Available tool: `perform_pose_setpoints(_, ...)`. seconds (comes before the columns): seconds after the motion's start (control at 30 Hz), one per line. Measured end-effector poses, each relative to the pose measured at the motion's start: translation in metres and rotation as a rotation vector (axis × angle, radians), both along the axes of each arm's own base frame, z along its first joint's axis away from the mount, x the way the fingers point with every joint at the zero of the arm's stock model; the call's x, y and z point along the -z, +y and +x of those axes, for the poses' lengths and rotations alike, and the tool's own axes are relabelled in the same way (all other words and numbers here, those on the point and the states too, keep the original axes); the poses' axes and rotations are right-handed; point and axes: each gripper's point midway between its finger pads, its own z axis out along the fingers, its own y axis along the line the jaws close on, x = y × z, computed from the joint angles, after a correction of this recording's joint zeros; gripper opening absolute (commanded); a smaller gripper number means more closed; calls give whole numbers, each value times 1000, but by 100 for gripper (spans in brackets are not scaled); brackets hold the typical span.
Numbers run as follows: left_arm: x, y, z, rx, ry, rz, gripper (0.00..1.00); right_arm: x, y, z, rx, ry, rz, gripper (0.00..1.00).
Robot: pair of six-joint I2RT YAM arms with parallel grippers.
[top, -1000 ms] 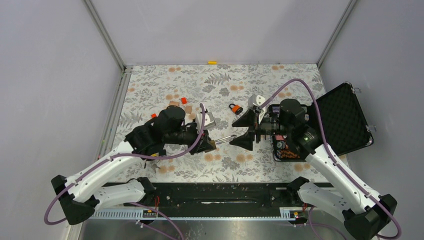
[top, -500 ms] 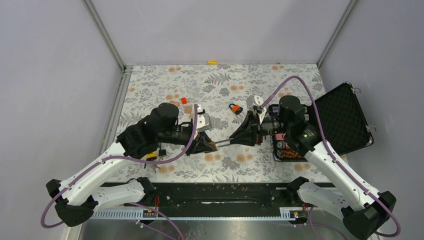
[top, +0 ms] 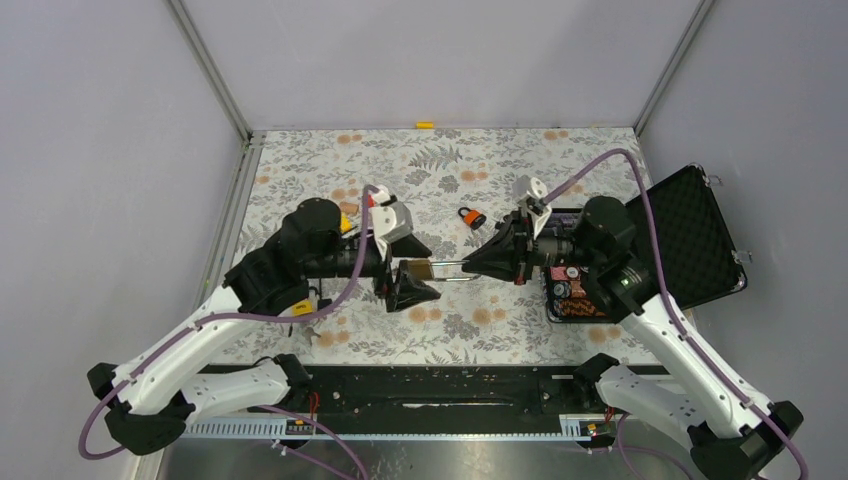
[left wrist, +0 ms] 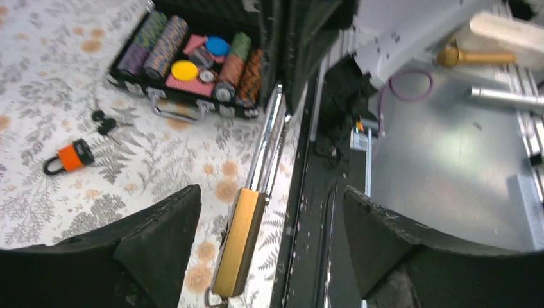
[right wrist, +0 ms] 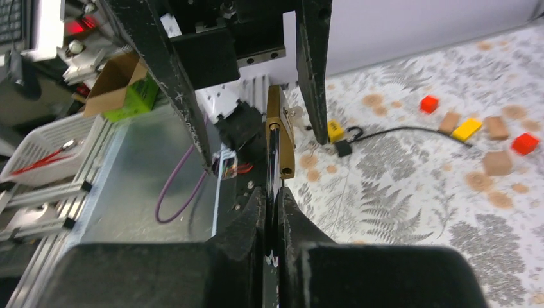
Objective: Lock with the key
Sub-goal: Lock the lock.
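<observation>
A brass padlock [top: 417, 269] with a long silver shackle [top: 450, 270] hangs level above the table between both arms. My right gripper [top: 470, 265] is shut on the shackle [right wrist: 272, 160], with the brass body [right wrist: 280, 128] straight ahead of it. My left gripper [top: 413, 270] stands open around the brass body [left wrist: 238, 240], its fingers [left wrist: 160, 224] apart from it on both sides. A small metal ring [left wrist: 215, 300] shows at the body's lower end. I cannot tell if a key sits there. A dark bunch of keys [left wrist: 102, 120] lies on the cloth.
A small orange padlock [top: 471, 217] lies behind the grippers, beside the keys. An open black case [top: 690, 235] with poker chips [left wrist: 192, 54] sits at the right. Coloured blocks [top: 368, 200] and a black cable [right wrist: 398, 133] lie near the left arm. The patterned cloth [top: 560, 170] covers the table.
My left gripper has let go of the padlock body and opened. My right gripper has shut on the shackle and now carries the lock, which lies level.
</observation>
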Motion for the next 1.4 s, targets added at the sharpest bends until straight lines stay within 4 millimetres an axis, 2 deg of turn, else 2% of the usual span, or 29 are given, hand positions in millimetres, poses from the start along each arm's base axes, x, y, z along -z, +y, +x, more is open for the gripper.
perform_pose_setpoints(0.1, -22, -2, 11, -65, -15, -85, 84, -19, -4, 2, 63, -32, 55, 0)
perform_pose_setpoints(0.2, -41, -2, 23, -117, -22, -177, 83, -38, -7, 1, 91, -52, 108, 0)
perform_pose_setpoints(0.33, -54, -4, 30, -132, 1, -282, 55, -54, -8, 2, 112, -45, 158, 0)
perform_pose_setpoints(0.4, -58, -7, 28, -112, 16, -320, 46, -60, -8, 3, 123, -32, 181, 0)
perform_pose_setpoints(0.53, -67, -5, 25, -83, 29, -381, 43, -71, -8, 3, 130, -17, 222, 0)
perform_pose_setpoints(0.67, -78, 6, 22, -74, 24, -435, 44, -75, -7, 4, 132, -8, 236, 0)
perform_pose_setpoints(0.73, -82, 9, 20, -62, 22, -453, 41, -75, -6, 5, 130, -2, 238, 0)
perform_pose_setpoints(0.93, -85, 8, 12, 3, 37, -466, 27, -75, -3, 5, 107, 21, 241, 0)
perform_pose_setpoints(1.0, -80, 5, 10, 37, 55, -453, 18, -74, -2, 5, 99, 30, 238, 0)
perform_pose_setpoints(1.07, -77, 3, 10, 50, 70, -442, 3, -73, -1, 5, 91, 42, 234, 0)
perform_pose_setpoints(1.1, -75, 2, 9, 57, 79, -437, 0, -72, -1, 5, 86, 48, 230, 0)
perform_pose_setpoints(1.2, -74, 3, 10, 64, 81, -432, 0, -71, 0, 5, 81, 59, 226, 0)
perform_pose_setpoints(1.23, -74, 3, 9, 65, 81, -432, 0, -71, 0, 5, 80, 60, 226, 5)
perform_pose_setpoints(1.33, -74, 3, 10, 63, 83, -433, 0, -71, 0, 5, 82, 70, 217, 39)
perform_pose_setpoints(1.37, -74, 3, 10, 59, 86, -433, 0, -72, 0, 6, 89, 67, 218, 47)
perform_pose_setpoints(1.4, -73, 3, 10, 59, 92, -432, 0, -75, 0, 7, 92, 61, 221, 49)
